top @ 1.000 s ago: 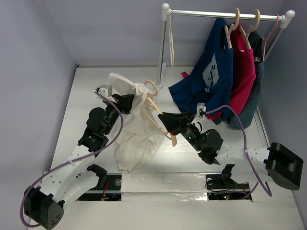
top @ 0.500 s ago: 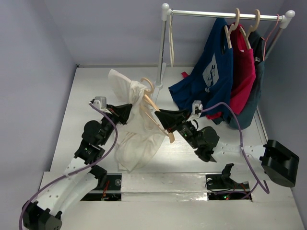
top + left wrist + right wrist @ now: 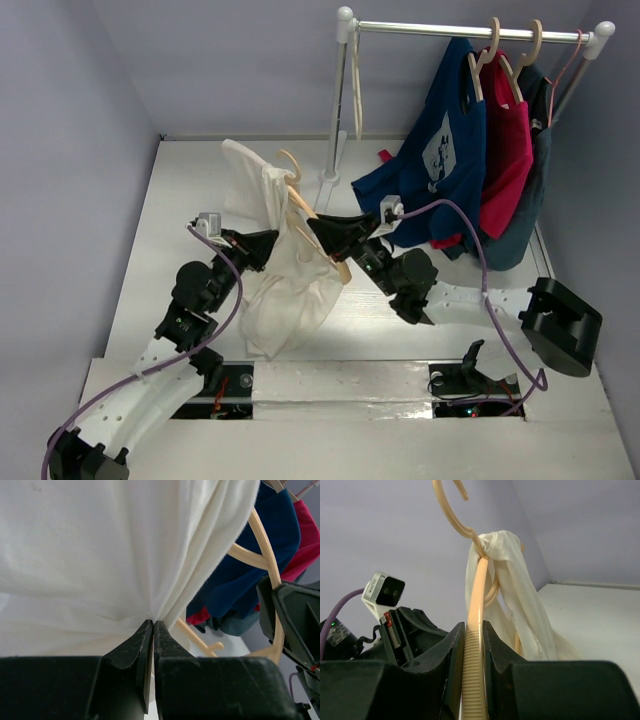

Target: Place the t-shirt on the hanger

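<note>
The cream-white t-shirt (image 3: 285,290) hangs bunched from the tan wooden hanger (image 3: 298,203), gathered just under its hook and drooping to the table. My right gripper (image 3: 314,226) is shut on one sloping arm of the hanger (image 3: 472,630) and holds it up, tilted, with the hook (image 3: 447,510) uppermost. My left gripper (image 3: 271,241) sits on the left of the cloth, its jaws pressed together on a fold of the t-shirt (image 3: 110,555). In the left wrist view the left gripper (image 3: 152,623) pinches the cloth, with the hanger (image 3: 265,550) to the right of it.
A white clothes rack (image 3: 460,30) stands at the back right with a navy printed shirt (image 3: 430,170), a red shirt (image 3: 505,150) and a dark shirt on hangers, plus a thin pink wire hanger (image 3: 570,65). The rack's post (image 3: 335,130) rises just behind the held hanger. Walls close the left and back.
My left gripper has shut on the t-shirt's cloth. My right arm has carried the hanger and shirt left and toward the back; the left arm has drawn back toward me.
</note>
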Robot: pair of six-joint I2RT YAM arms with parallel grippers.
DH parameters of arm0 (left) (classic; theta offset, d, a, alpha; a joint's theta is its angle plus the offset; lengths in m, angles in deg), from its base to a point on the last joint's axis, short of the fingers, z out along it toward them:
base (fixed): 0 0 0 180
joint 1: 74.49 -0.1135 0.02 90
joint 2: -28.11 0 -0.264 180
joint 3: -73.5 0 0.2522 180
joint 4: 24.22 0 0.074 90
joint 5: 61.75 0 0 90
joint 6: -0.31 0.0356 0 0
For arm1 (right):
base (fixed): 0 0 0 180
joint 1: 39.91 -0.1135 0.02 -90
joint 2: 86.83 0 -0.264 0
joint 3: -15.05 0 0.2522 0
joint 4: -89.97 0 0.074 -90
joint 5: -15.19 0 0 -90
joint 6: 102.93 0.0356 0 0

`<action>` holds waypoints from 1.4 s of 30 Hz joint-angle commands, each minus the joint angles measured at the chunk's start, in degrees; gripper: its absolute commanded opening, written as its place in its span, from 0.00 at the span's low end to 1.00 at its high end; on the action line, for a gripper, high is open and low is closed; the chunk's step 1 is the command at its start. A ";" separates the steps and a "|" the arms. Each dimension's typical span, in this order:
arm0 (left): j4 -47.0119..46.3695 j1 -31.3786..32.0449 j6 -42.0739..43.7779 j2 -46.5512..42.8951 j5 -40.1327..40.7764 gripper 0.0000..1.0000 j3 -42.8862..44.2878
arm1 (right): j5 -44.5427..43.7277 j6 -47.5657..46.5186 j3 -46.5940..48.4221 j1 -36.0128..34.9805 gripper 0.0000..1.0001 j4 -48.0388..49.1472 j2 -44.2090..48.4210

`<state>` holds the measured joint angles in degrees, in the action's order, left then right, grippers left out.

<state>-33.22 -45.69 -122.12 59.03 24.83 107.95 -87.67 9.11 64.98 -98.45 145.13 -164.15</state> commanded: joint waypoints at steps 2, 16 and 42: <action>2.54 0.65 -1.24 -0.85 -1.69 0.00 2.42 | -0.41 -1.83 7.17 0.62 0.00 10.26 -1.34; 8.01 0.65 -11.15 2.39 6.14 0.52 17.10 | 1.44 1.42 -2.41 0.62 0.00 12.98 0.85; -7.66 -0.49 -20.57 18.12 14.06 0.71 18.16 | 5.39 2.13 -6.37 0.62 0.00 11.85 3.67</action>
<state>-38.53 -45.43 -141.90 75.14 38.12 124.78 -83.87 10.88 58.16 -98.04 146.97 -162.25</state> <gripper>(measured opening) 0.702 0.233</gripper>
